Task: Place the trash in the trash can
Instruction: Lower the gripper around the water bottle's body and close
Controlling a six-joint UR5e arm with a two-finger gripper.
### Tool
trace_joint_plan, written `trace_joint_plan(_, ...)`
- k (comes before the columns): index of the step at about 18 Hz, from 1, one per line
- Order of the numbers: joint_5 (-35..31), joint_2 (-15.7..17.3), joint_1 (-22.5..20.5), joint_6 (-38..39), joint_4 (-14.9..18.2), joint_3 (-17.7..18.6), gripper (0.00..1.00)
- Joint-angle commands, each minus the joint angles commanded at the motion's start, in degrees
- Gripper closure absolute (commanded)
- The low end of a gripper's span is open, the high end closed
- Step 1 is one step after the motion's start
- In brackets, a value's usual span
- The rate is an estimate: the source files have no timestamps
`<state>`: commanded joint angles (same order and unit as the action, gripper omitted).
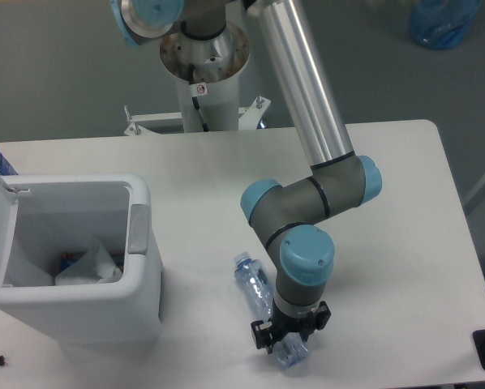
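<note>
Camera view: your bottle [259,293] lies on the table [388,243] near the front edge, right of the open bin [72,267]. Your claw [289,336] grips the bottle's lower end.

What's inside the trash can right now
Inside the trash can, crumpled white paper lies at the bottom, with a small dark blue item beside it. The near wall hides the rest of the floor. The bottle is outside, on the table.
</note>
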<state>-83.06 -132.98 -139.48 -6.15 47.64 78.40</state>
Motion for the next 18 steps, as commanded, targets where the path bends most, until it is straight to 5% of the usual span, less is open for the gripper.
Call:
trace_joint_plan(12, 0.1, 1.8, 0.0, -1.3, -0.4, 0.0, 0.31)
trace_joint_plan(18, 0.4, 3.8, 0.0, -2.5, -0.4, -0.6, 0.41)
